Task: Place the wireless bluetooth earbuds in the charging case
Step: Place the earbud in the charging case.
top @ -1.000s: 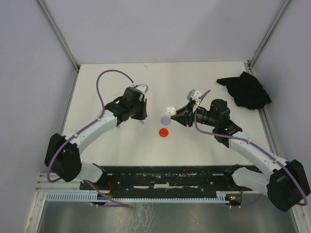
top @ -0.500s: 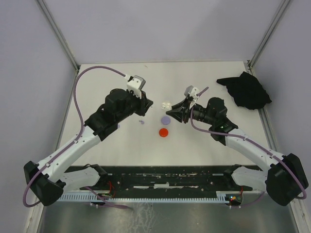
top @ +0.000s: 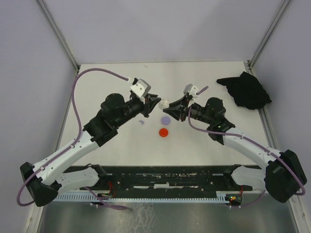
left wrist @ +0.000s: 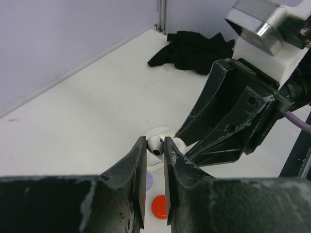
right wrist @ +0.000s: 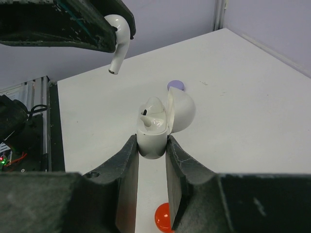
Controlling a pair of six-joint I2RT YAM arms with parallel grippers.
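Note:
A white earbud (left wrist: 155,143) is pinched between the fingertips of my left gripper (left wrist: 155,151), stem hanging down; the right wrist view shows the earbud (right wrist: 119,35) above and to the left of the case. My right gripper (right wrist: 151,146) is shut on the white charging case (right wrist: 152,140), held off the table with its lid (right wrist: 182,109) open. Another white earbud (right wrist: 153,115) sits in the case. From above, the left gripper (top: 156,103) and right gripper (top: 171,108) nearly meet, with the case (top: 164,103) between them.
On the table below the grippers lie a lilac disc (top: 165,119), a red disc (top: 164,132) and a tiny lilac piece (top: 141,122). A black cloth (top: 245,90) lies crumpled at the far right. Walls enclose the table (top: 107,145) on three sides.
The left arm has swung right and forward, carrying the earbud up to the case. The right gripper has shifted slightly left with the case.

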